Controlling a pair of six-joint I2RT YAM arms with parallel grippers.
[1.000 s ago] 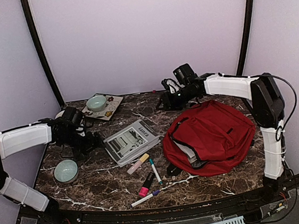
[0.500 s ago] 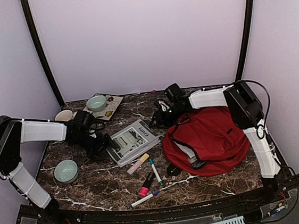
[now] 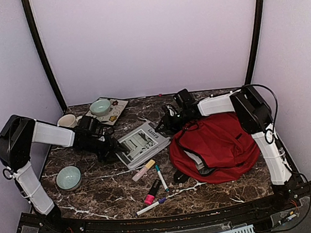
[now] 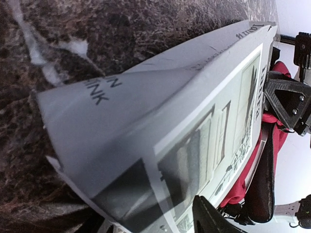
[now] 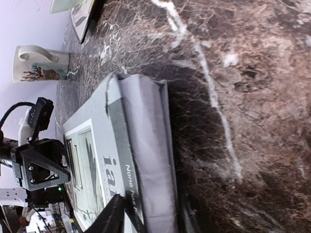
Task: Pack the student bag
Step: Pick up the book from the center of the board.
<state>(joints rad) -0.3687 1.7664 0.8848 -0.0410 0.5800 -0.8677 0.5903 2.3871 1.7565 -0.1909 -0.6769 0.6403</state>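
Bracketing grey book [image 3: 142, 144] beside student bag [image 3: 219, 143]: left gripper [image 3: 117, 150], right gripper [image 3: 163, 129] astride opposite ends; clamped or not, unclear.

surface: marble table [image 3: 96, 185] | landmark: book [image 3: 141, 143] | right: student bag [image 3: 220, 143]; nearer: markers [image 3: 161, 177]; near-left: bowl [image 3: 68, 178]; far-left: mug [image 3: 66, 121], tray [image 3: 118, 110]

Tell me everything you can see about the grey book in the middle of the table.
The grey book is a thick softcover with a pale cover bearing black-and-white pictures and dark lettering on its spine. It lies closed and cover up on the marble table, left of the student bag. The left gripper and right gripper straddle opposite ends; whether they clamp it is unclear.
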